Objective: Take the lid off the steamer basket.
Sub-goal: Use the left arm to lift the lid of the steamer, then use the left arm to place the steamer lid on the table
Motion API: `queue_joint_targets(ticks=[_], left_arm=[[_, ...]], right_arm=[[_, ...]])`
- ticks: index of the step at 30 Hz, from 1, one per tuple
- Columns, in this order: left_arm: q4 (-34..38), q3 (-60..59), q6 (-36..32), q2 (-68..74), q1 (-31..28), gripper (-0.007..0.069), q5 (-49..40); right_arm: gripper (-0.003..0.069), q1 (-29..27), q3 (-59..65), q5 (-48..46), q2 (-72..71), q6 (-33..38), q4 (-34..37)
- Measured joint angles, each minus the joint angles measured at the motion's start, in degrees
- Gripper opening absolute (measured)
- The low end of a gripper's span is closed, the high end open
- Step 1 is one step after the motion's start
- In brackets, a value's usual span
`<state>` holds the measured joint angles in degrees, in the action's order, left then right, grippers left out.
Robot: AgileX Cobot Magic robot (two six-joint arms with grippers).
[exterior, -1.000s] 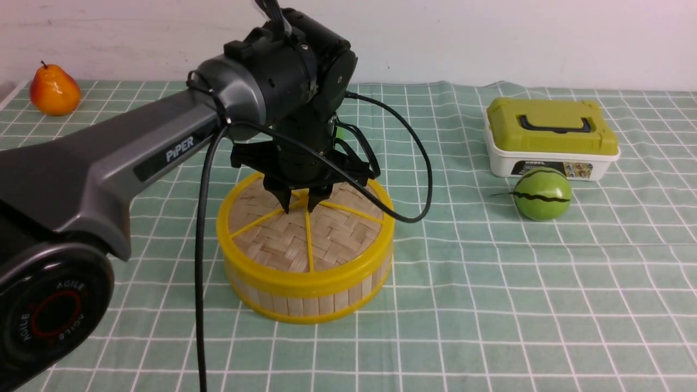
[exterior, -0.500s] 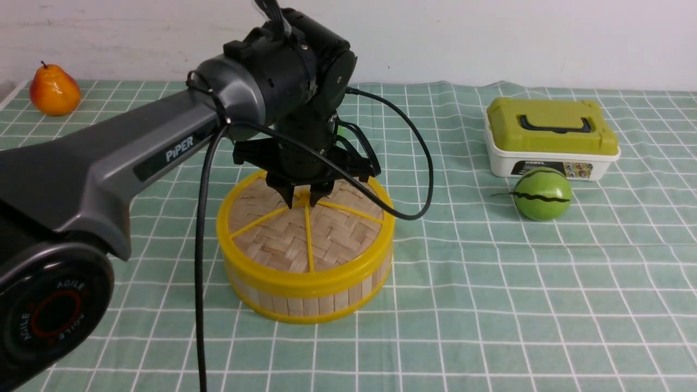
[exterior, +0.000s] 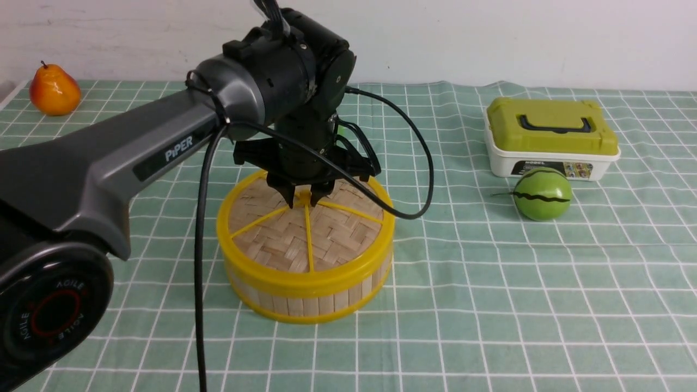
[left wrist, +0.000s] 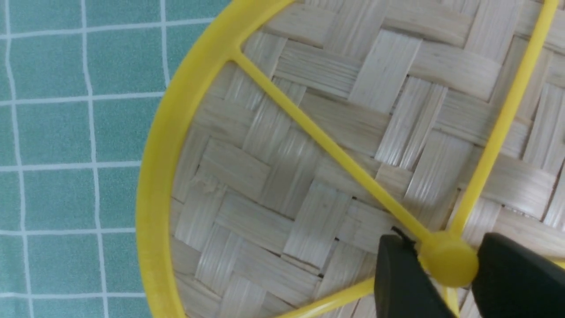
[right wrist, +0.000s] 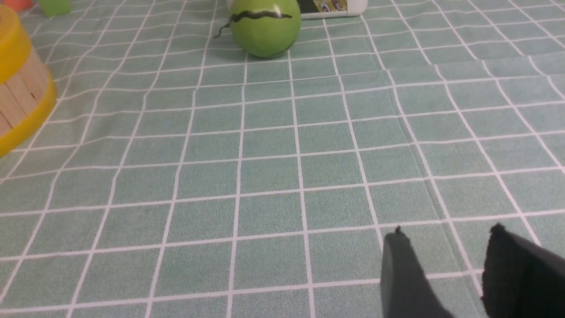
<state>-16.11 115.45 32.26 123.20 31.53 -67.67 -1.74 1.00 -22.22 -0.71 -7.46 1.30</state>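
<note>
Steamer basket, round, with a vertical bamboo-slat wall and yellow plastic rims, stands on the green-checked counter. Its herringbone-woven bamboo lid sits on top. Left gripper jaws straddle the small round hub. Right gripper jaws stand apart, empty.

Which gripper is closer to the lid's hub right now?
Left. The left gripper straddles the lid's hub; the right gripper sits over cloth, well off from the steamer basket.

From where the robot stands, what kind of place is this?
Probably a staged tabletop test setup, not a home: green checked cloth, bare white wall, and a plastic-looking pear and striped green melon.
</note>
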Motion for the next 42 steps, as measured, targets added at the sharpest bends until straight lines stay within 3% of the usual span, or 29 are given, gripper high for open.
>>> queue_joint_targets(ticks=[5,8,25,32,38,42], left_arm=[[0.22,0.00,-0.07,0.00,0.00,0.0198,-0.01],[1.13,0.00,-0.07,0.00,0.00,0.0102,-0.01],[1.74,5.11,-1.18,-3.59,-0.06,0.0103,-2.09],[-3.60,9.06,-4.01,-9.88,-0.37,0.0103,-3.52],[-2.07,7.62,-4.63,-14.83,-6.56,0.0103,-3.52],[-0.66,-1.50,-4.15,-18.14,-14.22,0.0103,-3.52]], right_arm=[[0.0241,0.00,0.00,0.00,0.00,0.00,0.00],[0.0241,0.00,0.00,0.00,0.00,0.00,0.00],[0.0241,0.00,0.00,0.00,0.00,0.00,0.00],[0.0241,0.00,0.00,0.00,0.00,0.00,0.00],[0.0241,0.00,0.00,0.00,0.00,0.00,0.00],[0.0241,0.00,0.00,0.00,0.00,0.00,0.00]])
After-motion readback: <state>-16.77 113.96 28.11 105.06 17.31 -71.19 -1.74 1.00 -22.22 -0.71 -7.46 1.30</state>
